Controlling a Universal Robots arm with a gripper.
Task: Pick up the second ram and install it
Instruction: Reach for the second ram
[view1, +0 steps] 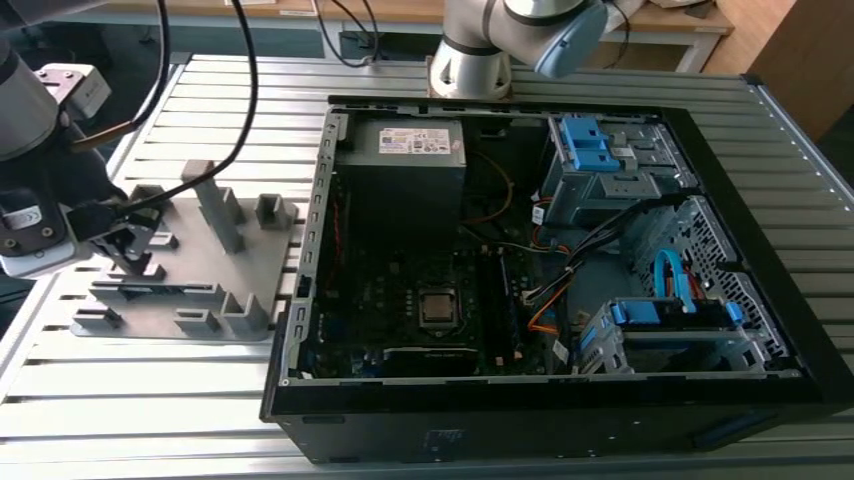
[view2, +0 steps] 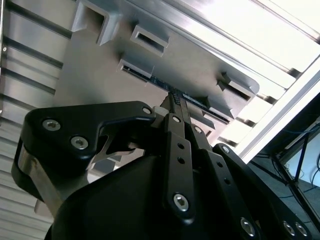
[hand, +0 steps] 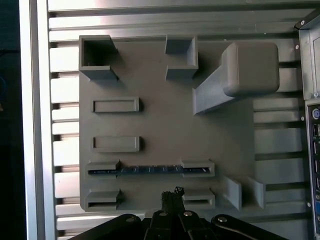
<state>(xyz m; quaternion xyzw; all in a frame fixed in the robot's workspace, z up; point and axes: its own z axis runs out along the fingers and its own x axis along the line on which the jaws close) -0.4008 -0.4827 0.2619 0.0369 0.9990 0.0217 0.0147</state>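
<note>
The second ram is a thin dark strip standing on edge in two slotted holders of the grey fixture. It also shows as a dark line in the second wrist view and in the exterior view. My gripper hovers just beside the strip, over the neighbouring row of holders. Its two black fingers are pressed together with nothing between them. In the second wrist view the gripper's tips point at the strip's middle. In the exterior view the gripper hangs over the fixture's left part.
The open computer case lies at the exterior view's right of the fixture, with its motherboard exposed. A tall grey post rises from the fixture. Empty holders sit beyond the strip. Everything rests on a slatted aluminium table.
</note>
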